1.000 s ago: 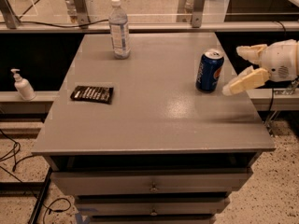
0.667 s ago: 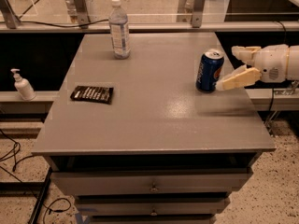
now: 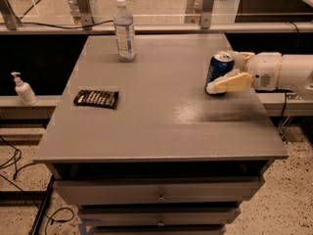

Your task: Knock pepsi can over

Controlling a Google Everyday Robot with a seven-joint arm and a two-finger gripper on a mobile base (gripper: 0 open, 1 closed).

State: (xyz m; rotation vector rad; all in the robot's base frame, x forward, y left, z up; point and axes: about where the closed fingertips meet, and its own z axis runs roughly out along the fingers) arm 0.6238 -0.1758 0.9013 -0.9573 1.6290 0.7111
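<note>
The blue pepsi can stands upright near the right edge of the grey table. My gripper reaches in from the right at can height, open, with the can between its cream fingers. The near finger lies along the can's front lower side. The far finger shows just behind the can's top. The white arm extends off the right edge of the view.
A clear plastic water bottle with a white cap stands at the table's back left. A dark flat packet lies at the left. A pump dispenser sits on a ledge left of the table. Drawers are below the tabletop.
My gripper has moved left toward the can, from just right of it to straddling it. The can still stands upright in the same spot.
</note>
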